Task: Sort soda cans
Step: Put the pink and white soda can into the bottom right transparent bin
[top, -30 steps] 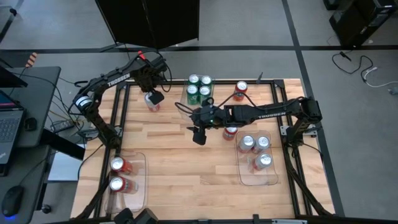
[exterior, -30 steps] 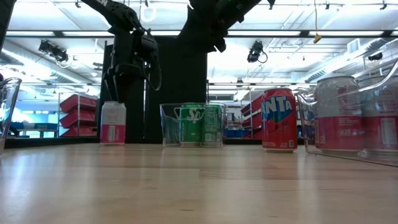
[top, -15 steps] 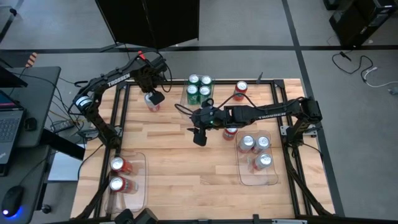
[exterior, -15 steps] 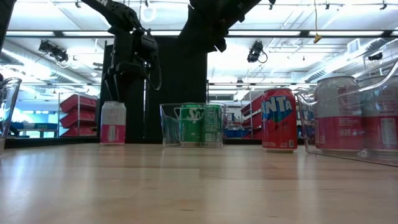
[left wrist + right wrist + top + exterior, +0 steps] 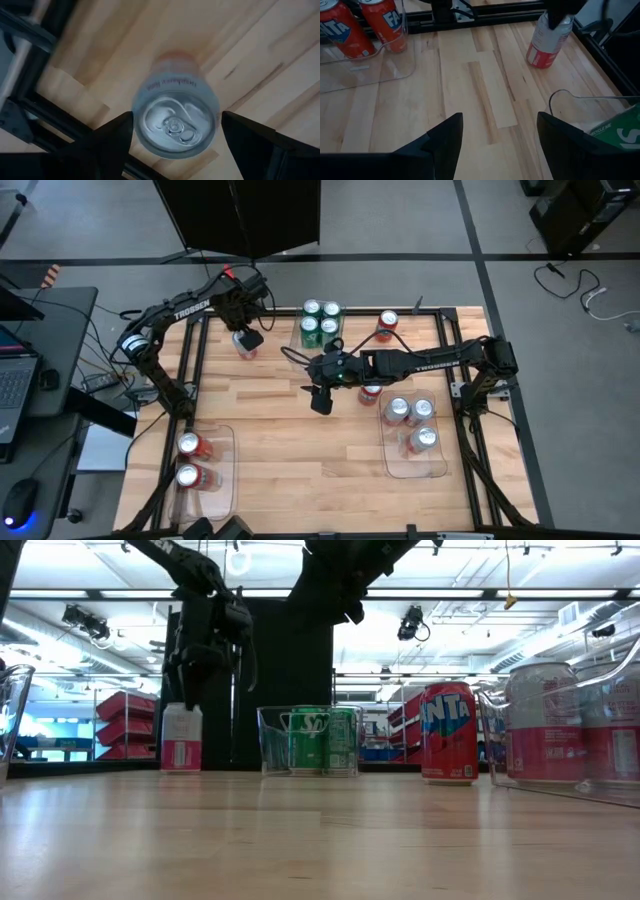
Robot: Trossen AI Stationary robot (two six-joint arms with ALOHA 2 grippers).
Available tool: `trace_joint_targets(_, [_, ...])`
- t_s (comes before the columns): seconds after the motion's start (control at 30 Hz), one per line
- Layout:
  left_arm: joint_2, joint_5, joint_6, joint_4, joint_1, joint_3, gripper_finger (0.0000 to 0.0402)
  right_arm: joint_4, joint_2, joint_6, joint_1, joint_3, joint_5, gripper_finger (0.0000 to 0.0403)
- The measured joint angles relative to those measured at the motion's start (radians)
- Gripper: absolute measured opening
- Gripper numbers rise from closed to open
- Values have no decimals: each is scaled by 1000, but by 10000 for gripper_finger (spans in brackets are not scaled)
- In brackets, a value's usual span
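Both arms are dark, jointed and slender, each bearing white TROSSEN lettering along one link. Black cables trail from the left arm [image 5: 175, 315] and right arm [image 5: 430, 362]. Fingers [image 5: 445, 142] are matt black, angular.

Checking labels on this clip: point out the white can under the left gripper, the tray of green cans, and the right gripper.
white can [image 5: 176, 125], left wrist view, silver top.
green-can tray [image 5: 268, 740], low view, clear left wall.
right gripper [image 5: 320, 401], high view, between fingertips.

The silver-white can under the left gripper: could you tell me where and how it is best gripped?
Grip the silver-white can across its round side wall, coming straight down from above. It stands upright and alone, and the left gripper is open with a finger on each side.
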Motion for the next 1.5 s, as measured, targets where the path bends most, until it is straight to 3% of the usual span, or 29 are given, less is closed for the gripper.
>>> trace_joint_targets(0.2, [-8,-4,22,53,0,-76,306,-1,0,-3,0,0,0,240])
trace_joint_targets(0.5, [-6,-2,28,57,-4,-80,304,-2,0,-3,0,0,0,240])
trace_joint_targets(0.67, [-5,-3,31,56,-33,-81,284,-20,0,-15,9,0,0,240])
trace_joint_targets(1.03, [-16,-2,66,44,-128,-81,261,-72,-54,-56,49,0,59,240])
trace_joint_targets(1.23, [-60,52,60,25,-195,-74,259,-147,-121,-46,68,0,90,240])
trace_joint_targets(1.5, [-100,101,6,18,-362,-72,259,-284,-196,6,139,0,91,240])
